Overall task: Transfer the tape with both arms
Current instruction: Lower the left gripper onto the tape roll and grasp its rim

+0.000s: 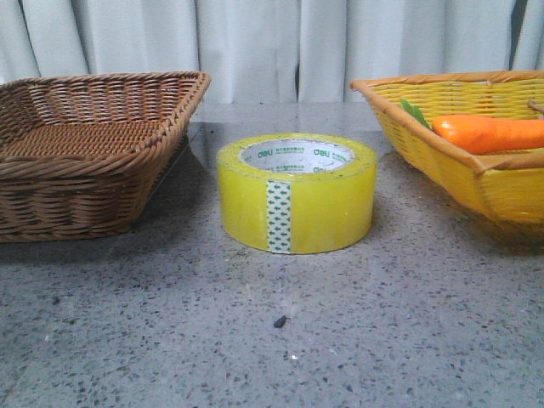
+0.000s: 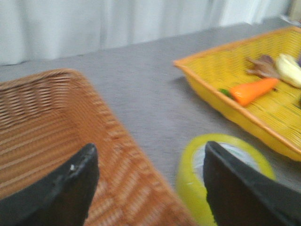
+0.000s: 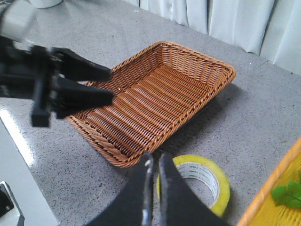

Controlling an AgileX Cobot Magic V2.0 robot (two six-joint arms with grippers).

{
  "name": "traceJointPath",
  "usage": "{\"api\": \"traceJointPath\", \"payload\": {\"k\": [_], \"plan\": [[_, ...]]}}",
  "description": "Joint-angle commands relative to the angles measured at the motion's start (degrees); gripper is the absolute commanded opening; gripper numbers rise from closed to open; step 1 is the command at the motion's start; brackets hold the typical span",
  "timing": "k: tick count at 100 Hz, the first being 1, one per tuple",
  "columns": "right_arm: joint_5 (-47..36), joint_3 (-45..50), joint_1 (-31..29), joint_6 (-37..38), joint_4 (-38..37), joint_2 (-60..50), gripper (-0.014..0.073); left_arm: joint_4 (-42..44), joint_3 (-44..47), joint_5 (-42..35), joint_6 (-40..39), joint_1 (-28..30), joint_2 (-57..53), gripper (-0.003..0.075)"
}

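Observation:
The tape (image 1: 296, 194), a wide yellow roll with a white core and a green-white strip, lies flat on the grey table between two baskets. Neither gripper shows in the front view. My left gripper (image 2: 149, 148) is open and empty, above the brown basket's near rim, and the tape (image 2: 188, 183) lies just beyond one of its fingers (image 2: 235, 188). In the right wrist view the left gripper (image 3: 112, 84) hovers over the brown basket's edge. My right gripper (image 3: 156, 159) is shut on nothing, above the table beside the tape (image 3: 224, 184).
A brown wicker basket (image 1: 85, 183) (image 2: 42, 122) (image 3: 160, 94) stands left of the tape. A yellow basket (image 1: 501, 191) (image 2: 282, 113) at the right holds an orange carrot (image 1: 484, 133) (image 2: 253, 90) and other produce. White curtains hang behind the table.

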Motion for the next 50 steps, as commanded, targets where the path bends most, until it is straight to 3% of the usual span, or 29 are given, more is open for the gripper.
{"api": "traceJointPath", "payload": {"k": [1, 25, 50], "plan": [[-5.6, 0.2, -0.1, -0.4, -0.2, -3.3, -0.0072, 0.9, -4.1, -5.5, 0.0, -4.8, 4.1, 0.0441], [-7.1, 4.1, -0.1, -0.4, -0.3, -9.6, -0.0072, 1.6, -10.8, -4.9, 0.0, -15.4, 18.0, 0.0441], [-7.1, 5.5, -0.1, -0.4, -0.1, -11.6, -0.0072, 3.7, -18.4, 1.4, 0.0, -17.5, 29.8, 0.0441]]}}
